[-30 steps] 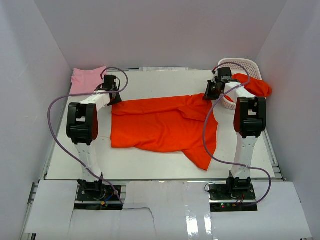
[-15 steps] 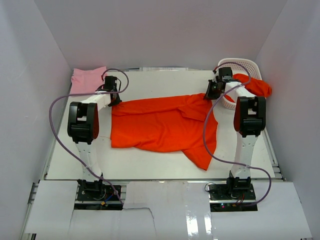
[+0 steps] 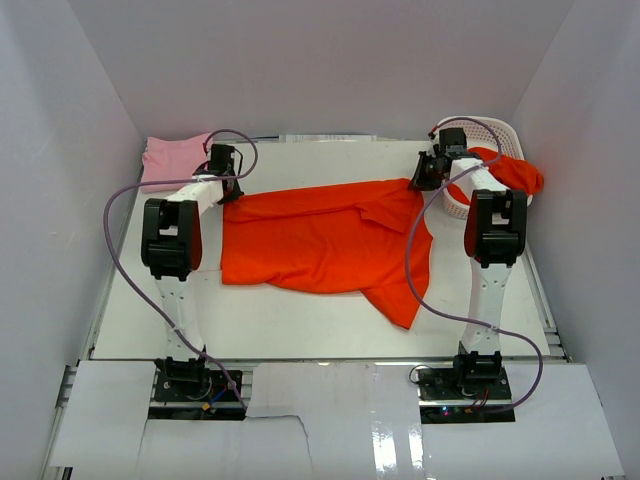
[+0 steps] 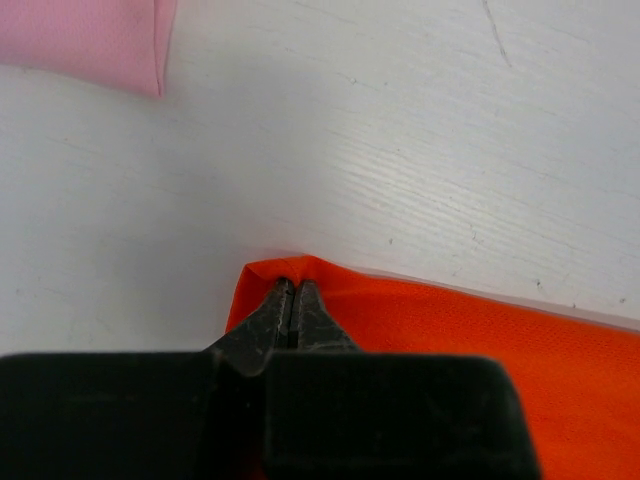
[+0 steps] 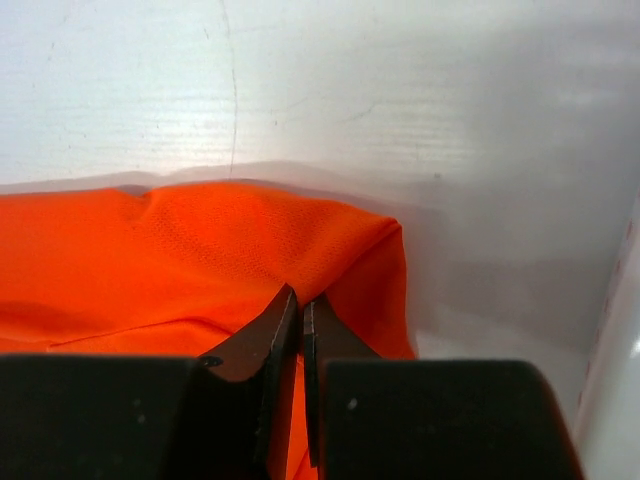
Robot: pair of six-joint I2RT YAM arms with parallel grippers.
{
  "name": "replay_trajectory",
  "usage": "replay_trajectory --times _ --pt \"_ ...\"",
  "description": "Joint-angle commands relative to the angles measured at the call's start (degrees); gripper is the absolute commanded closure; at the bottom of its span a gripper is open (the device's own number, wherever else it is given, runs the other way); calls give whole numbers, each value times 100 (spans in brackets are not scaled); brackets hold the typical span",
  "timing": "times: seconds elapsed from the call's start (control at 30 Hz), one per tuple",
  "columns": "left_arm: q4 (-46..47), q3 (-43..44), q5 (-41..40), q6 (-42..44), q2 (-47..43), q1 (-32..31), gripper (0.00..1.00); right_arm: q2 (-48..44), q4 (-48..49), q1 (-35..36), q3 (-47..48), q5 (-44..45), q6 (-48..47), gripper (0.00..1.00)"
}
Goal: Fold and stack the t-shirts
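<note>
While the left hand (image 4: 293, 287) pinches the orange t-shirt (image 3: 320, 235) (far-left corner), the right hand (image 5: 300, 297) pinches its far-right.

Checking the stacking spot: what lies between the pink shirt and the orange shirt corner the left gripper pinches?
Only bare table, in the left wrist view, between the pink shirt and the orange shirt corner pinched in the left gripper.

Orange-red t-shirt (image 3: 320, 245) is lying spread across the middle of the table (image 3: 300, 320), mostly flat, creasing near its right end, with one flap trailing toward the near right. The left gripper (image 4: 295, 290) is pinching its far left corner and the right gripper (image 5: 300, 298) its far right corner. Light pink t-shirt (image 3: 172, 160) is lying flat at the far left corner. Second orange-red t-shirt (image 3: 510, 172) is hanging bunched over the basket (image 3: 475, 122) rim, far right.
</note>
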Motion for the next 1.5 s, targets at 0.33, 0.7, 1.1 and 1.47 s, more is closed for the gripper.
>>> replay_trajectory --times 0.33,0.7,1.1,1.47 --pt "-174 575 -123 52 293 64 100 583 -123 -101 874 145 43 92" --pt "-271 653 -421 -44 -119 90 48 47 571 -127 435 -39 52 43" --pt "-482 830 -431 -9 -1279 82 46 -1561 958 -22 -803 -381 -659 39" --pt "-780 1329 914 -202 -649 -832 46 -2572 633 1655 -2166 847 -2514 38"
